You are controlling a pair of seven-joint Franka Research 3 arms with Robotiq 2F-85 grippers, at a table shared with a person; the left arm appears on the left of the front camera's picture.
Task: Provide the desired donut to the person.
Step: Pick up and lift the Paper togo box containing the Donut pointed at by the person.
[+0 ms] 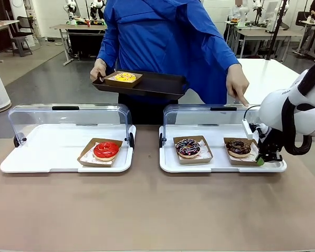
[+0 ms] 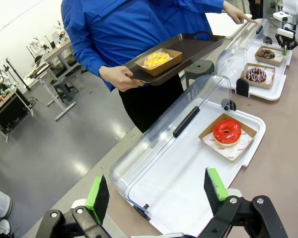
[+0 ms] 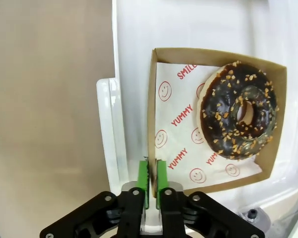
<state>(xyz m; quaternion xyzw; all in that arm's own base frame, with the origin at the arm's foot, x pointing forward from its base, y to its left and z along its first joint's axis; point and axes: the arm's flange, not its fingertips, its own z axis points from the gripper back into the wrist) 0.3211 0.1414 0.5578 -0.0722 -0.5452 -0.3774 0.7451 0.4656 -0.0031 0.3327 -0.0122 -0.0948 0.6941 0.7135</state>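
The person point(image 1: 168, 47) in a blue coat stands across the table and points one finger point(image 1: 243, 100) down at the rightmost donut. That chocolate donut with nut bits point(image 3: 238, 116) lies in a brown cardboard tray point(image 3: 150, 124) inside the right white case point(image 1: 220, 167). My right gripper point(image 3: 152, 181) is shut on that tray's near wall, at the case's right end point(image 1: 261, 159). In the person's other hand is a black serving tray point(image 1: 157, 84) carrying a yellow donut point(image 1: 125, 77). My left gripper point(image 2: 156, 193) hangs open, high off beyond the left case's left end, holding nothing.
A chocolate sprinkle donut point(image 1: 188, 147) sits left of the held one in the same case. A red glazed donut point(image 1: 105, 150) lies in the left case point(image 1: 52, 152). Both clear lids point(image 1: 68, 118) stand raised at the far side. Bare tabletop point(image 1: 147, 210) spreads in front.
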